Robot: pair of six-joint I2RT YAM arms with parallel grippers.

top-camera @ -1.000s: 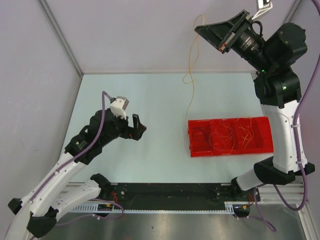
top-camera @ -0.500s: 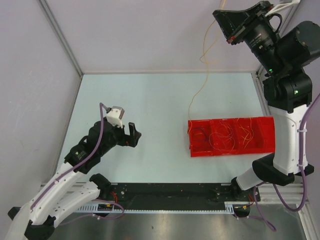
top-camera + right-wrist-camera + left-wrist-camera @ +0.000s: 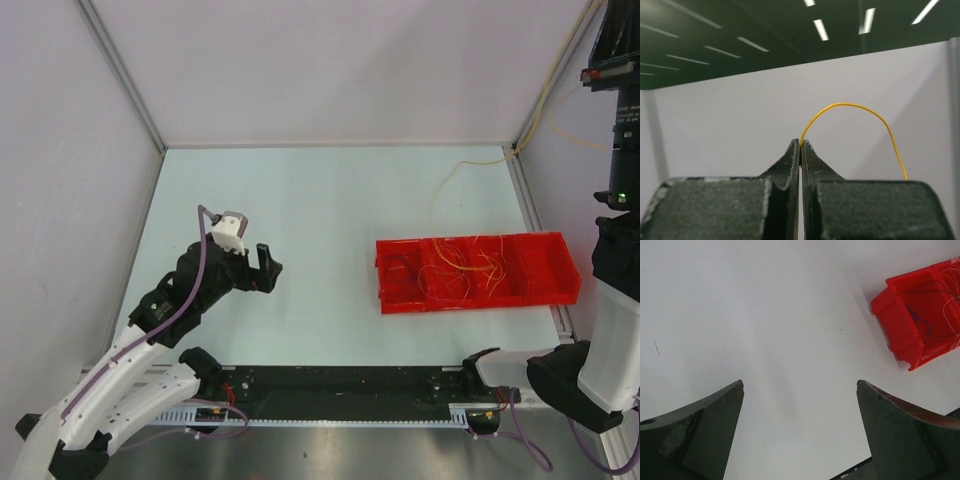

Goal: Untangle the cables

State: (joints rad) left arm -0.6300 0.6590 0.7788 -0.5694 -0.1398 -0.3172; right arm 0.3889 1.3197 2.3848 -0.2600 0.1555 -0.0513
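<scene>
A red tray [image 3: 560, 285] at the right of the table holds the cables [image 3: 455, 272], thin loops of orange, yellow, red and dark wire. One yellow cable [image 3: 462, 164] rises out of the tray and runs up and right to my right arm [image 3: 612, 60], at the frame's top right corner. In the right wrist view my right gripper [image 3: 801, 142] is shut on that yellow cable [image 3: 850, 104], which arcs away from its fingertips. My left gripper [image 3: 266, 262] hovers open over bare table left of the tray, nothing between its fingers [image 3: 800, 385]. The tray's end [image 3: 900, 315] shows there, with a dark cable [image 3: 920, 322].
Pale walls enclose the table on the left, back and right. A black rail [image 3: 330, 385] with the arm bases runs along the near edge. The right arm's white column [image 3: 615, 340] stands just right of the tray.
My right arm has swung right and upward toward the frame's corner, drawing the yellow cable out along the table's back right. My left gripper has drawn back slightly to the left.
</scene>
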